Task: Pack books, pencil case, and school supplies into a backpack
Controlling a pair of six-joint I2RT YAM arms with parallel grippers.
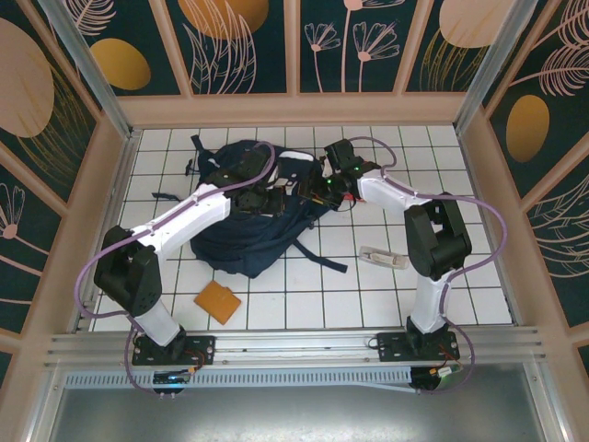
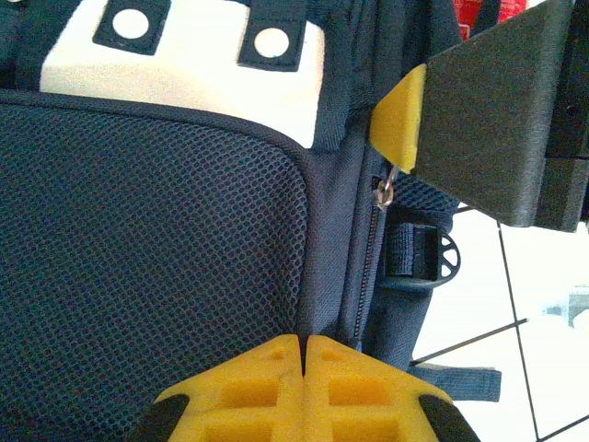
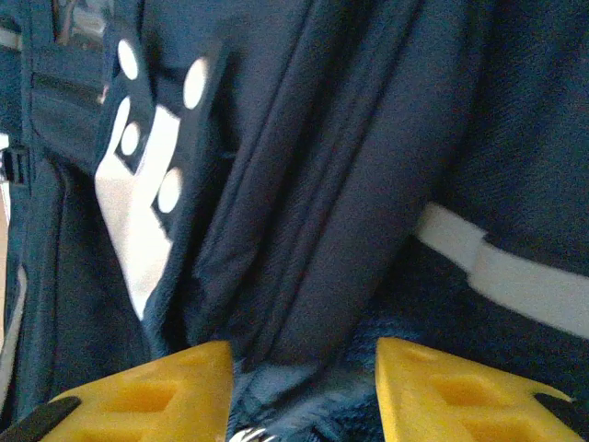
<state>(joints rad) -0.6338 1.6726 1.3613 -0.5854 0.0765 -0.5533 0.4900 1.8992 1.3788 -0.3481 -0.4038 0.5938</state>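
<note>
While both arms reach in over the backpack (image 1: 241,247), I see it lying on a white tiled tabletop (image 1: 460,276) with dark grid lines. Wood-framed wall panels (image 1: 244,41) box the cell in: dark teal, with gold ovals and pale flower outlines. An aluminium rail (image 1: 294,341) runs along the near edge and carries both arm bases.

The backpack lies left of centre in the far half. One black strap (image 1: 317,260) trails out to the right across the tiles. An orange-tan pad (image 1: 217,302) sits on the tiles nearer the rail, apart from the backpack and beside the left arm. A pale slim piece (image 1: 384,257) lies well to the right of the backpack, close to the right arm's upright link.

From the top camera, both forearms cross over the upper part of the backpack and block it.

Left gripper (image 2: 303,343): fingers pressed tip to tip against the seam beside the mesh panel (image 2: 147,258). I can't tell if any fabric is caught. A white patch (image 2: 184,74) sits above the mesh. A red flat item (image 2: 471,14) pokes in at the top edge, mostly hidden.

Right gripper (image 3: 304,391): fingers (image 3: 147,396) spread wide, with a fold of navy fabric bulging between them. In the left wrist view, one of its yellow pads sits just above the zipper pull (image 2: 385,191). A white stripe (image 3: 497,267) crosses the fabric to the right.
</note>
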